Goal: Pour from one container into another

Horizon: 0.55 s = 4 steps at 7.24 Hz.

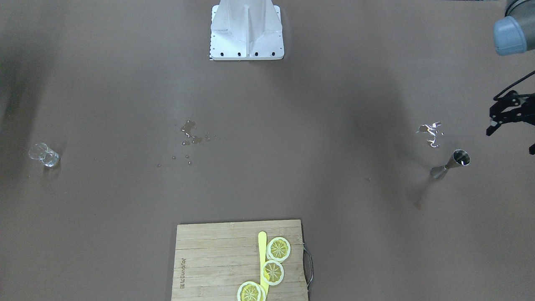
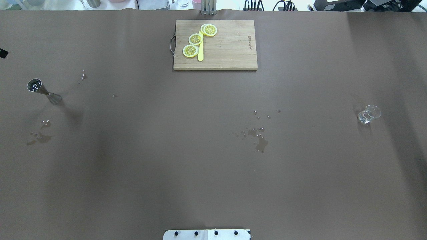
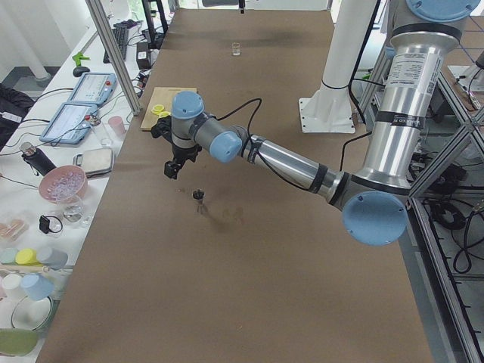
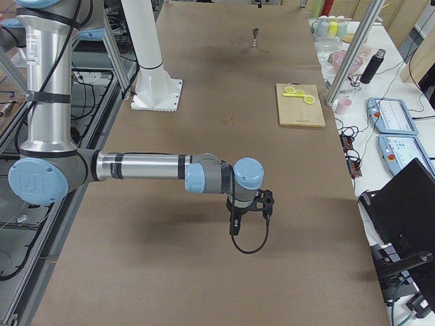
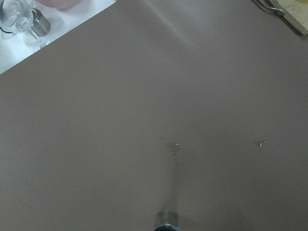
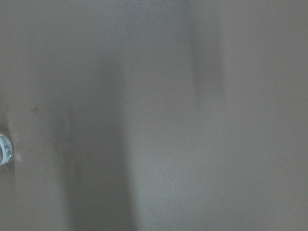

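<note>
1. You will find the jigger (image 1: 450, 164) standing upright on the table (image 2: 213, 186), far out on the robot's left side. It is dark, shiny grey steel, two cones joined at a narrow waist. One cone sits mouth-down on the table and the other opens upward, its inside catching the light.
2. The left gripper (image 1: 511, 141) hangs above the table near the jigger, on the side toward the table's end. It does not touch the jigger. Its two black fingertips show apart at the front view's edge, with nothing between them.
3. The glass tumbler (image 2: 368, 114) stands on the robot's right side, well apart from the jigger and almost the whole table width away. It is small, clear and colourless, with a thick base. You cannot tell from these views whether it holds liquid.
4. You see the right gripper (image 4: 234, 225) from both ends of the table, hanging over bare table. Its jaws are parted.
5. Wet patches (image 2: 259, 141) lie near the table's middle, and a second wet patch lies just beside the jigger.
6. A wooden cutting board (image 2: 227, 46) lies at the operators' edge, carrying three lemon slices (image 2: 195, 39) and a yellow stick (image 2: 200, 55).
</note>
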Motion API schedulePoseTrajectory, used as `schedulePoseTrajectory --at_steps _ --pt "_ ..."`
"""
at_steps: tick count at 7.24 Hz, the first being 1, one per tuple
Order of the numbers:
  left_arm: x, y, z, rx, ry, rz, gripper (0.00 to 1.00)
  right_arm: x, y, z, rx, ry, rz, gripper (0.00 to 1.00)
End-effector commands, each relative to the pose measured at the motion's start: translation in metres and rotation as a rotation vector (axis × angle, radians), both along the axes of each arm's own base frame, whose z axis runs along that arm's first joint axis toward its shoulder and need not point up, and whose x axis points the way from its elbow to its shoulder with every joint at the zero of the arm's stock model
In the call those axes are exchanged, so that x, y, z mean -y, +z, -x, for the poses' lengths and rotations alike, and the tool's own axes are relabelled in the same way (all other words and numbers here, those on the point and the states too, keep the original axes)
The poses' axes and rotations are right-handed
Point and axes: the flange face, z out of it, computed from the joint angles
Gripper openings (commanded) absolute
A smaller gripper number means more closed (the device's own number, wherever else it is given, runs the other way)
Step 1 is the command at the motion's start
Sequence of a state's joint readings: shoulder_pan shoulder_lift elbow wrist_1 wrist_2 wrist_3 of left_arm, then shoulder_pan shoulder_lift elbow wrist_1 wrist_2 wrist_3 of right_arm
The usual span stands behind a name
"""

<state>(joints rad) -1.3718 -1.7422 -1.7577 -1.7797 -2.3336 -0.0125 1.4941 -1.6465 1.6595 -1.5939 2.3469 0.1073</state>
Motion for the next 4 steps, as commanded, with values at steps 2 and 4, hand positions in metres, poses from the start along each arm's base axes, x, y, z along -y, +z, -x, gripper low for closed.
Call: schedulePoseTrajectory --at_steps 2,4 --pt "-0.050 0.094 0.081 -0.012 -0.119 0.187 0.97 0.002 -0.004 0.000 0.004 -0.001 -0.011 1.00" --pt "-0.096 0.135 0.084 -0.105 -0.090 0.299 0.97 0.004 -0.006 0.000 0.003 -0.001 -0.016 1.00"
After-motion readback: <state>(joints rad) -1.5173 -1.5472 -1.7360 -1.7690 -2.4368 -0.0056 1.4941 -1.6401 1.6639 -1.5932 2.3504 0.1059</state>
